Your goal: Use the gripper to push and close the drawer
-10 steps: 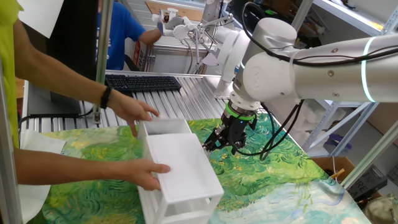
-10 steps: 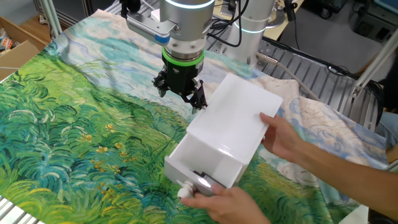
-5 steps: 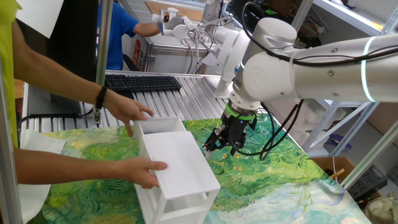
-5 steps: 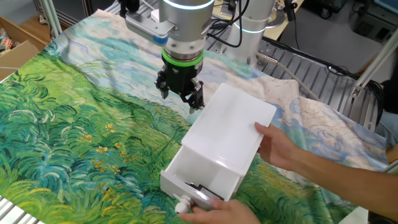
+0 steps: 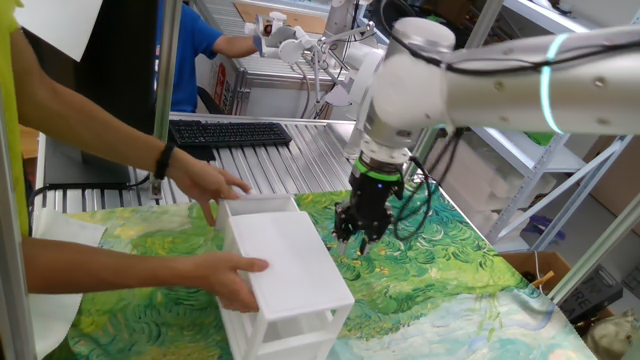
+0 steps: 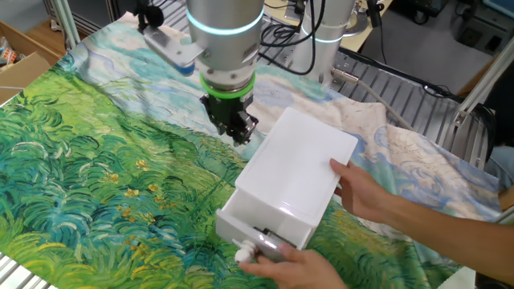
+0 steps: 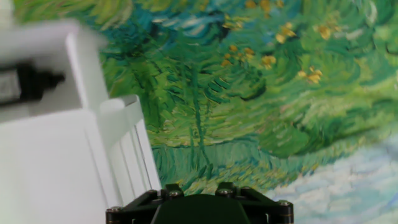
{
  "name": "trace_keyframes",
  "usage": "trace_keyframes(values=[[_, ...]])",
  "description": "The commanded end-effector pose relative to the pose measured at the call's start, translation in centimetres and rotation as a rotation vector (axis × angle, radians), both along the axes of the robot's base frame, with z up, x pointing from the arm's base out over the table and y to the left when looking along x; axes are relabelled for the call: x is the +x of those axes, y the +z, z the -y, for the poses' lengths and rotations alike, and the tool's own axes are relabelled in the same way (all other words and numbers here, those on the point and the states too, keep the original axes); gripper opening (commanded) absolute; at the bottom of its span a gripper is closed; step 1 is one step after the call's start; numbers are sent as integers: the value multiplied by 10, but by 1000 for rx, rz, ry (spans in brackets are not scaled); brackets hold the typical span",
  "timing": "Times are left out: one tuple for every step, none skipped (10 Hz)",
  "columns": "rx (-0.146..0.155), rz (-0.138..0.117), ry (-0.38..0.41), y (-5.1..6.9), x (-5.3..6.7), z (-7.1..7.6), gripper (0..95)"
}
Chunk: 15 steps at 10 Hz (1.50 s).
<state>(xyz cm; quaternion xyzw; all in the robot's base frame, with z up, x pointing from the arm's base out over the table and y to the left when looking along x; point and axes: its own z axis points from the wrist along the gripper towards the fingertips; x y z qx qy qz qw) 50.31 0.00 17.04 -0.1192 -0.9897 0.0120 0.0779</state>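
The small white cabinet (image 6: pixel 299 168) lies on the painted cloth, and a person's two hands hold it. Its drawer (image 6: pixel 273 225) sticks out a little at the near-left end, with a hand (image 6: pixel 281 261) on its knob. My black gripper (image 6: pixel 238 128) with the green collar hangs well above the cloth, beside the cabinet's far-left corner and apart from it. In the one fixed view the gripper (image 5: pixel 357 228) is right of the cabinet (image 5: pixel 285 265). The hand view shows the cabinet (image 7: pixel 59 149) blurred at left and only the gripper's base, so the fingers are hidden.
A green and yellow painted cloth (image 6: pixel 96 177) covers the table. The person's arms (image 5: pixel 90 265) reach in from the left. A black keyboard (image 5: pixel 230 132) lies on the metal rollers behind. Cables hang from my arm (image 5: pixel 415 205).
My wrist has turned, so the gripper now shows edge-on and sits slightly farther from the cabinet. The person has shifted the cabinet a little, and the drawer sticks out less than before.
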Motion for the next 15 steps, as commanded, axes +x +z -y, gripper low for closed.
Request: trace_keyframes(values=[[-4, 4, -21, 0, -2, 1, 0], [-6, 9, -23, 0, -2, 1, 0], [-4, 13, -17, 0, -2, 1, 0], [-3, 17, -15, 0, -2, 1, 0], [-2, 20, -14, 0, -2, 1, 0], [-3, 21, -13, 1, -2, 1, 0], [-3, 22, -10, 2, -3, 2, 0], [-3, 27, -9, 2, -3, 2, 0], [-7, 47, -18, 2, -3, 2, 0], [-7, 50, -20, 2, -3, 2, 0], [-3, 46, -17, 6, 0, 2, 0], [-4, 43, -14, 10, 4, 2, 0], [-5, 39, -13, 20, 12, 0, 0], [-5, 37, -14, 27, 20, -2, 0], [-6, 36, -15, 32, 30, -3, 0]])
